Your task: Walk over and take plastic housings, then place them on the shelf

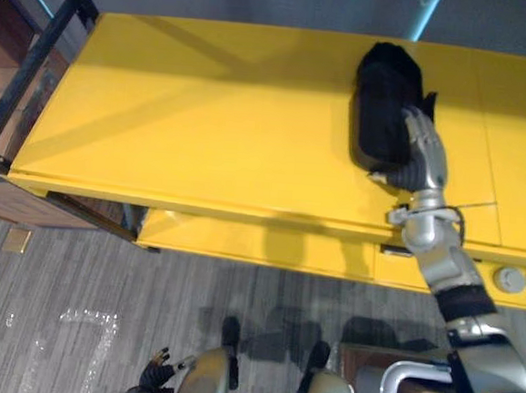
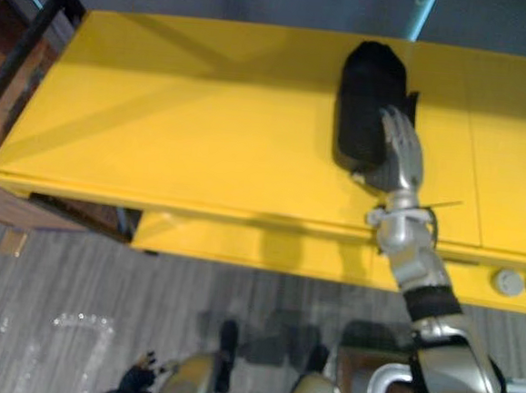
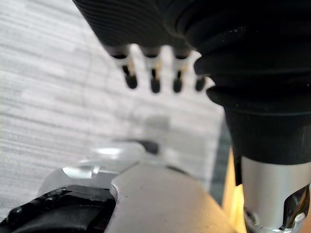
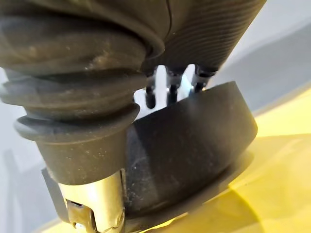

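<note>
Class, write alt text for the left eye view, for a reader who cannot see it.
The robot's right hand is spread around a black plastic housing that sits on a yellow table, right of centre. The left hand hangs low over the grey floor in front of the table.

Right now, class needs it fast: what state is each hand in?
Left hand: open, relaxed, holding nothing.
Right hand: open, spread around the black housing.

Head stereo pair looks steeply down on the yellow table and grey floor, sharing one scene, slightly offset. Right wrist camera sits tight behind the right hand, facing the black plastic housing. Left wrist camera looks past the left hand at the floor, close.
</note>
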`<state>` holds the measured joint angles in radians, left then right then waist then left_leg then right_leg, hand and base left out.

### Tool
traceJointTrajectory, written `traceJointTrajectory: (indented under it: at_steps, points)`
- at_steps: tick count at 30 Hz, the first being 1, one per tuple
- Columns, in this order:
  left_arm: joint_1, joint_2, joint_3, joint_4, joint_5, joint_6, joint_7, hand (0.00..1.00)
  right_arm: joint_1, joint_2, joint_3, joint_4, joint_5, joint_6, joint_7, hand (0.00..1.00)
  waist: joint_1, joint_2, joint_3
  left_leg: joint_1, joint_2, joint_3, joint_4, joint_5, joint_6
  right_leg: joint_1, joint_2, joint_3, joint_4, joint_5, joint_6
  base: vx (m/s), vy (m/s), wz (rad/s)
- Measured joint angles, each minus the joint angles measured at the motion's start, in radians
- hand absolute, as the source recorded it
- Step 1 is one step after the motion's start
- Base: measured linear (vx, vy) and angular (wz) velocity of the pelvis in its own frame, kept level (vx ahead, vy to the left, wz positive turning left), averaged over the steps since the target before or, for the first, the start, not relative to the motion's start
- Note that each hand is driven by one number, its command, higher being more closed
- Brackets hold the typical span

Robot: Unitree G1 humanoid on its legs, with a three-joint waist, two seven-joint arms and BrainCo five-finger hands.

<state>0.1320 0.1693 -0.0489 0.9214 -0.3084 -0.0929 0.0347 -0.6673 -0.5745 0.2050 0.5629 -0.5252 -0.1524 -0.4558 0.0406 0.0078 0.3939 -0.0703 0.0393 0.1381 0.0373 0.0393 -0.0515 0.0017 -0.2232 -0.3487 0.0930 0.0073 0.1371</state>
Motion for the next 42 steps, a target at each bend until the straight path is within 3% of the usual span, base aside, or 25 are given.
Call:
traceJointTrajectory:
  at_steps: [9,18,21,26,31,42]
  points:
    - [0.000,0.007,0.006,-0.005,-0.006,0.001,-0.001,0.00,-0.009,-0.050,0.000,0.032,0.000,-0.028,0.022,0.00,0.002,-0.018,0.008,-0.002,-0.018,-0.009,-0.009,0.008,0.011,0.000,-0.012,-0.001,-0.001,0.007,0.009,-0.01,0.014,0.03]
    - [0.000,0.020,0.007,-0.015,-0.007,0.008,-0.001,0.00,-0.009,-0.079,-0.002,0.065,0.014,-0.026,0.069,0.00,0.002,-0.041,0.010,-0.003,-0.020,-0.008,-0.008,0.008,0.011,0.000,-0.014,-0.001,-0.001,0.007,0.009,0.00,0.000,0.00]
    - [0.000,0.021,0.007,-0.018,-0.007,0.008,0.000,0.00,-0.009,-0.086,-0.008,0.078,0.093,-0.032,0.122,0.00,0.002,-0.044,0.011,-0.007,-0.020,-0.008,-0.001,0.006,0.012,0.000,-0.014,-0.001,-0.001,0.007,0.009,0.00,0.000,0.00]
    - [0.001,0.022,0.009,-0.030,-0.007,0.010,-0.001,0.00,-0.005,-0.114,-0.036,0.081,0.219,-0.040,0.289,0.00,0.002,-0.045,0.011,-0.030,-0.014,-0.004,0.049,-0.020,0.013,-0.004,-0.013,0.005,0.002,0.008,0.008,0.00,0.001,-0.03]
    - [0.001,0.021,0.010,-0.038,-0.006,0.011,0.000,0.00,-0.002,-0.131,-0.068,0.092,0.246,-0.038,0.375,0.00,0.002,-0.051,0.013,-0.036,-0.010,0.010,0.081,-0.042,0.014,-0.006,-0.012,0.021,0.004,0.008,0.008,0.00,0.007,-0.09]
    - [0.001,0.019,0.030,-0.042,-0.007,0.011,0.003,0.00,0.006,-0.137,-0.126,0.125,0.246,-0.025,0.392,0.00,0.001,-0.057,0.014,-0.068,0.000,0.010,0.152,-0.084,0.015,-0.006,-0.007,0.022,0.005,0.006,0.006,0.00,0.000,0.00]
